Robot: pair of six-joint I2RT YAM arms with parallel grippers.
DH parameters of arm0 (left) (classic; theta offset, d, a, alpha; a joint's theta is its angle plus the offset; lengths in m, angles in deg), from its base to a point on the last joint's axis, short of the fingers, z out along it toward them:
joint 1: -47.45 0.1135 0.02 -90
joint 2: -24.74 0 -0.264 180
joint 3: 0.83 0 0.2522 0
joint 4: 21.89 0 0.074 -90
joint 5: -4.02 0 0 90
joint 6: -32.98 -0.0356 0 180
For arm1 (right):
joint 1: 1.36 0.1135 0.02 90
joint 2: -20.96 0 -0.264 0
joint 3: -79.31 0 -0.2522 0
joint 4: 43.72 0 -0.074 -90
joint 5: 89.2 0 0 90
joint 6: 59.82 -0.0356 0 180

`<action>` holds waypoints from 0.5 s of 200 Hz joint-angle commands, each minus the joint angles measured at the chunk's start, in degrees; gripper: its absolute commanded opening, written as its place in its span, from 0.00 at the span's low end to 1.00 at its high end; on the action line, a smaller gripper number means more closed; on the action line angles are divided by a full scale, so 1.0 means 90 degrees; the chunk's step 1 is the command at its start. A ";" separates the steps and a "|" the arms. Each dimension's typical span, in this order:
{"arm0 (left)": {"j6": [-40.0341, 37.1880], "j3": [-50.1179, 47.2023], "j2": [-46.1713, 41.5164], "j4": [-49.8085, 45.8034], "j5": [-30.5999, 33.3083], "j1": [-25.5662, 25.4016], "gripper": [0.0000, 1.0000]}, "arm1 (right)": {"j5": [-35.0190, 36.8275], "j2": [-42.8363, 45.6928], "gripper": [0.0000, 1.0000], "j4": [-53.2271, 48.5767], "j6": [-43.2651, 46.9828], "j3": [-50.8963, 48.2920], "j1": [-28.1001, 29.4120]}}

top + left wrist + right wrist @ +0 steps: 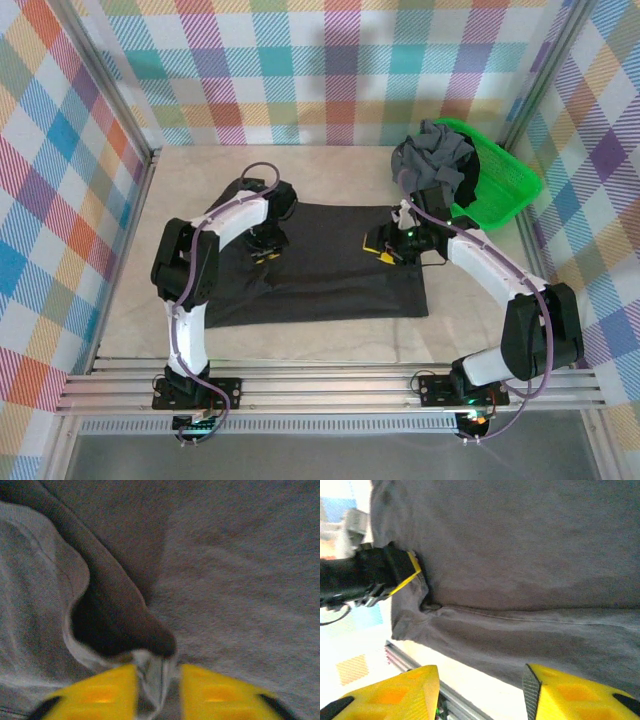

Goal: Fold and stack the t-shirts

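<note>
Left hand (157, 682) pinches the charcoal t-shirt (330, 280); right hand (480, 687) hangs open above it.

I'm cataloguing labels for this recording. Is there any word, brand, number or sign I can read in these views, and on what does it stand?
No readable text: none.
The charcoal t-shirt spread on the table is plain.
The bunched grey t-shirt and the green basket bear no print.
The checked walls carry only pattern.
</note>
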 commanded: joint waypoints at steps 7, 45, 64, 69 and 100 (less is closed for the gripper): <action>0.0017 0.0260 -0.0681 -0.0336 0.0735 -0.0219 0.57 | 0.1188 0.0217 0.45 -0.0882 -0.0461 -0.0332 -0.0197; 0.0766 -0.1593 -0.2367 0.0003 -0.0011 0.0450 0.44 | 0.1945 0.0090 0.37 -0.0886 -0.1098 -0.0767 -0.0361; 0.0806 -0.2632 -0.3029 0.0232 -0.0437 0.1135 0.25 | 0.1942 -0.0186 0.28 -0.0846 -0.1316 -0.0733 -0.0361; 0.0780 -0.2850 -0.3131 0.0270 -0.0538 0.1339 0.22 | 0.1945 -0.0267 0.27 -0.0807 -0.1393 -0.0761 -0.0361; 0.0611 -0.3780 -0.3130 0.0710 -0.1080 0.2402 0.16 | 0.2165 -0.0913 0.25 -0.0951 -0.1444 -0.0547 -0.0371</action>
